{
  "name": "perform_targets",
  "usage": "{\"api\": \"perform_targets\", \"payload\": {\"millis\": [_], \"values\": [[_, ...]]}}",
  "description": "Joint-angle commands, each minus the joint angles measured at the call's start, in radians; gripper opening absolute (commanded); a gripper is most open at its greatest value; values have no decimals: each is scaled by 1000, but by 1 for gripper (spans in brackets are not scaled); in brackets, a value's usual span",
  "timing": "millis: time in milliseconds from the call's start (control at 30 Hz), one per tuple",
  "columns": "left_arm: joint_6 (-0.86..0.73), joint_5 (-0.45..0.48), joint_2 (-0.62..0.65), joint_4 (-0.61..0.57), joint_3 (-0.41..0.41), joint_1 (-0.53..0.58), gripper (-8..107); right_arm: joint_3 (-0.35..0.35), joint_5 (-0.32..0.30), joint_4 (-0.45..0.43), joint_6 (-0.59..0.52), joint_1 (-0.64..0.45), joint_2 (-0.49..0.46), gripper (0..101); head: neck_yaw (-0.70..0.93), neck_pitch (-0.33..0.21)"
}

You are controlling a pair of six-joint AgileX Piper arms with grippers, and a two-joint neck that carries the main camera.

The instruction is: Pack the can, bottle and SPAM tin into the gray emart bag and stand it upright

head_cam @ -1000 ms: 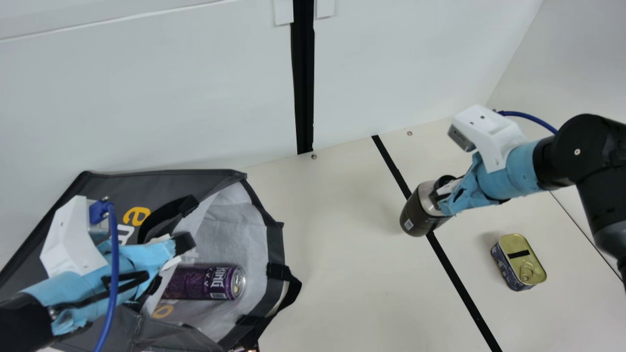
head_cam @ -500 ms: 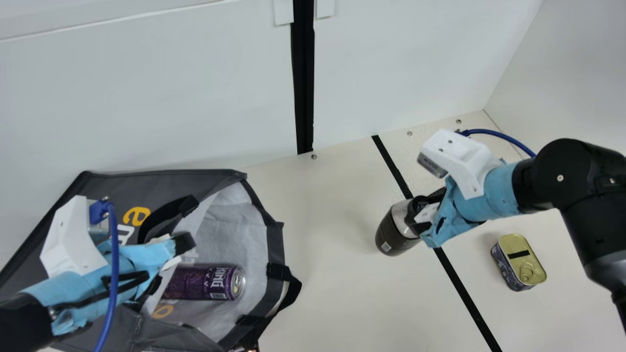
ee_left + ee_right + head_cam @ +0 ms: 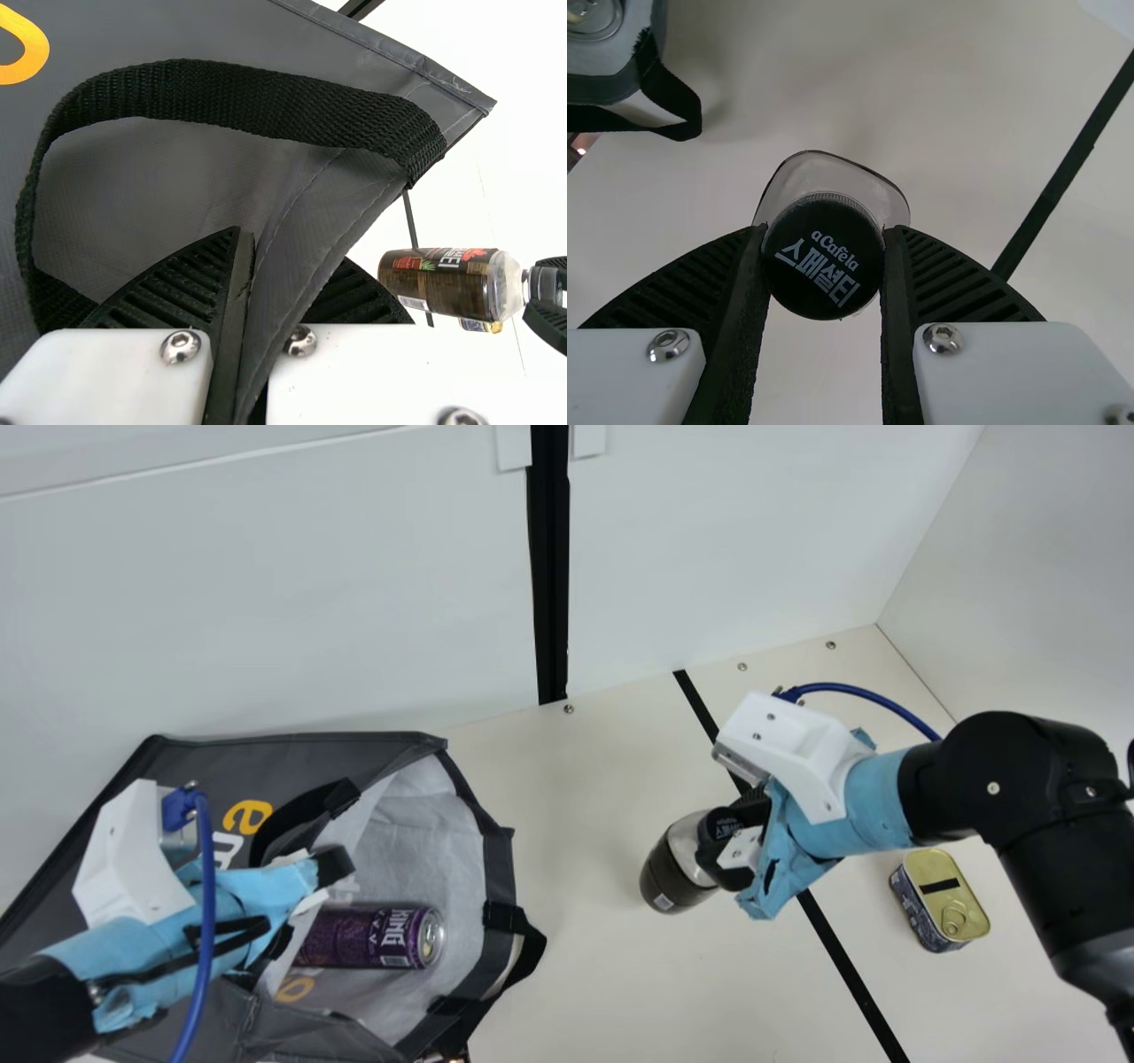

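Left gripper [image 3: 326, 875], on my remote feed, pinches the gray emart bag [image 3: 292, 755] at near left — right gripper [image 3: 733, 837] clamps the bottle [image 3: 671, 872] by its cap. I find the can [image 3: 376, 937] inside the bag — SPAM tin [image 3: 941, 899] at right.

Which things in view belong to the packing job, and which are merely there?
Part of the job:
gray emart bag
purple can, in the bag
bottle, in the right end effector
SPAM tin, on the table

Merely there:
black stripe across the table
table screws
two blue cables
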State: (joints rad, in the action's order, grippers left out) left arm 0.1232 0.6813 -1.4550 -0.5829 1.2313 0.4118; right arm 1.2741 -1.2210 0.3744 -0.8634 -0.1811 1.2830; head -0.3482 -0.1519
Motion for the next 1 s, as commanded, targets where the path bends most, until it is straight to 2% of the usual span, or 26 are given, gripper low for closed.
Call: {"api": "perform_targets", "payload": {"millis": [0,433,967], "values": [[0,0,0,0,0,0,-8,-4,1,3,1,12,-5,0,-1,-23],[0,0,0,0,0,0,-8,-19,1,32,11,82,-41,0,-1,-23],[0,0,0,0,0,0,-8,35,1,118,95,198,-69,0,-1,-23]]}}
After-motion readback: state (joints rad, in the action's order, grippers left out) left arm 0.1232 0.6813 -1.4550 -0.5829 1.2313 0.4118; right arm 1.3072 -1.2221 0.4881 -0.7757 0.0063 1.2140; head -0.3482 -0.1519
